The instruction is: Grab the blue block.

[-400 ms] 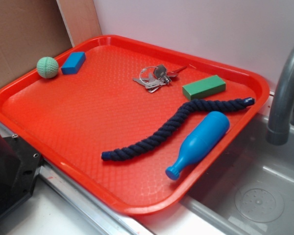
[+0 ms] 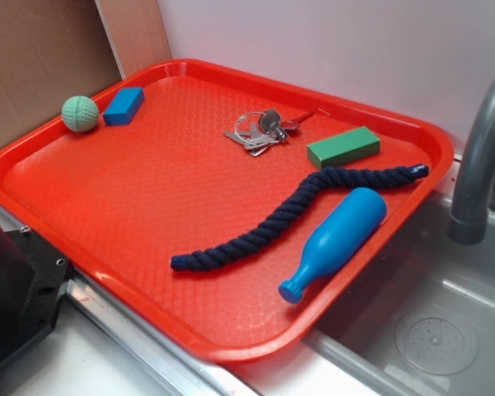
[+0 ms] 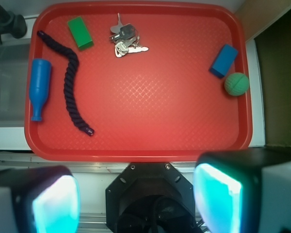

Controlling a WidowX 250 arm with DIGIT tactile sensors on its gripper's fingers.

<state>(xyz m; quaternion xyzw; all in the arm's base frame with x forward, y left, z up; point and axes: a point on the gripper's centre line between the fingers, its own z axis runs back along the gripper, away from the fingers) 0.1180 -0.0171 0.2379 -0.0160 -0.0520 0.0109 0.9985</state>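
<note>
The blue block (image 2: 124,106) is a small bright-blue brick lying at the far left corner of the red tray (image 2: 107,177), right beside a green ball (image 2: 80,113). In the wrist view the blue block (image 3: 223,60) lies at the tray's right side, just above the green ball (image 3: 236,83). My gripper (image 3: 136,204) is open and empty, its two fingers wide apart, high above the robot base and short of the tray's near edge. In the exterior view the gripper is out of frame.
On the tray lie a green rectangular block (image 2: 343,147), a bunch of keys (image 2: 262,130), a dark blue rope (image 2: 289,214) and a blue pin-shaped bottle (image 2: 334,243). A sink (image 2: 437,330) with a grey faucet (image 2: 478,157) is to the right. The black robot base (image 3: 153,194) is below the gripper.
</note>
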